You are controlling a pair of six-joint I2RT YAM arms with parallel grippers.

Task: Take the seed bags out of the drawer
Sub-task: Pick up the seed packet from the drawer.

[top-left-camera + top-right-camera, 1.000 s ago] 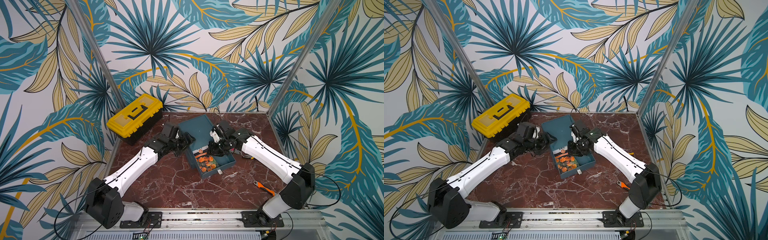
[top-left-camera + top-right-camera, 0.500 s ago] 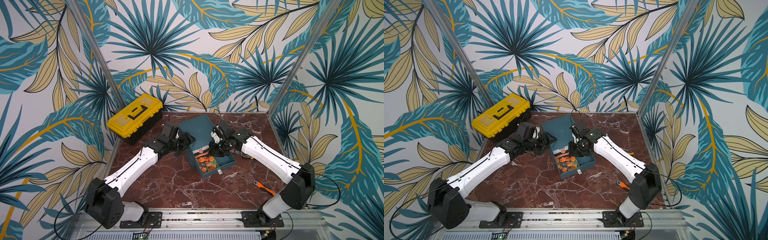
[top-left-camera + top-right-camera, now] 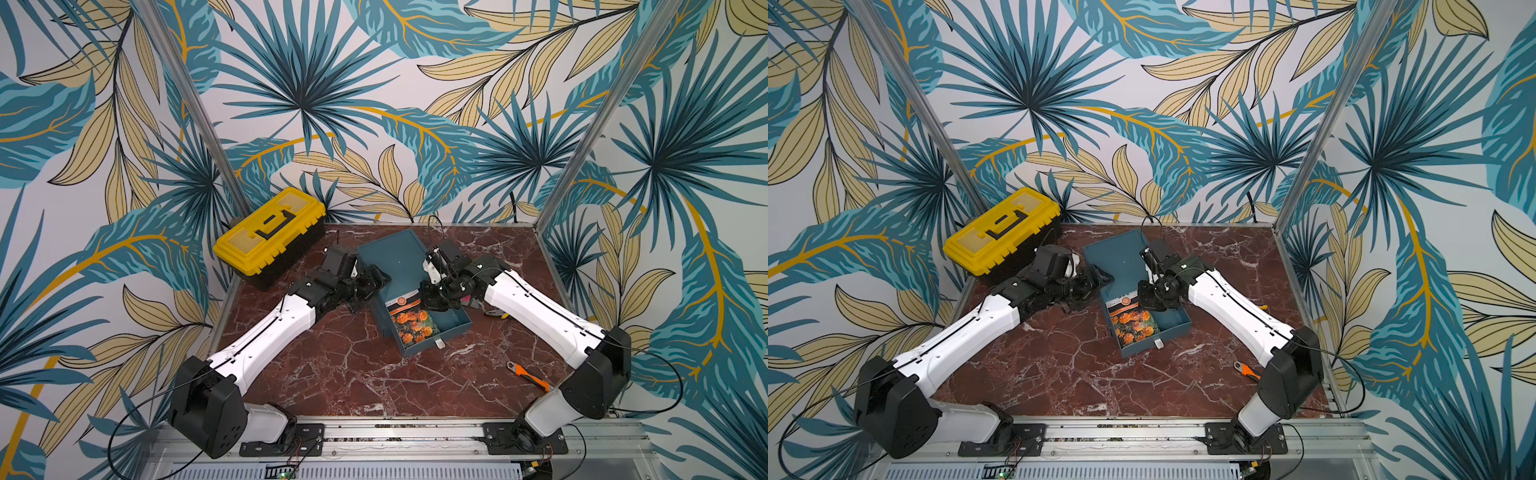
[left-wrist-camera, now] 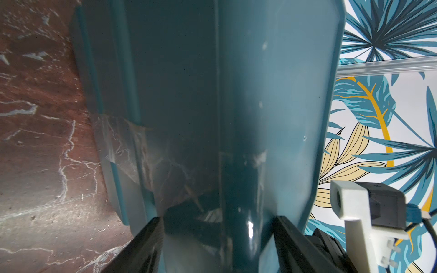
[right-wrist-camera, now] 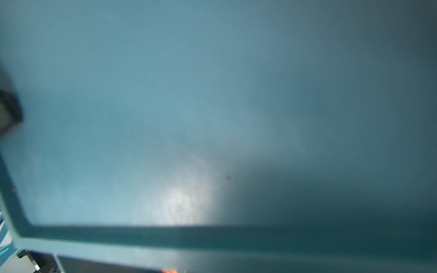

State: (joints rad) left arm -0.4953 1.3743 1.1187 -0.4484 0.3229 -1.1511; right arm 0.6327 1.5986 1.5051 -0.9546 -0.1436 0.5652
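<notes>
The seed bags (image 3: 413,328) lie flat in the drawer (image 3: 457,322) that stands pulled out of the teal cabinet (image 3: 392,257) toward the robot's base — the top one face up, orange flowers showing, its white-and-orange header strip at the end nearest the cabinet. The red marble table (image 3: 332,374) carries everything, with the cabinet near its middle, a little askew. A yellow toolbox (image 3: 270,232), lid closed and black handle folded flat, stands left of the cabinet toward the back wall, apart from it. The left gripper (image 3: 368,284) is at the cabinet's left flank; in the left wrist view its two black fingers (image 4: 146,245) stand on either side of a teal edge of the cabinet, which fills the gap between them — clamped on it. The right gripper (image 3: 434,297) hangs low over the drawer just in front of the cabinet, at the header end of the top bag; its jaws are pressed together, but whether a bag's edge is caught between them I cannot tell. An orange-handled tool (image 3: 530,374) lies on the table well to the cabinet's right, nearer the base. A small pale pull (image 3: 438,343) sits on the drawer's front wall.
</notes>
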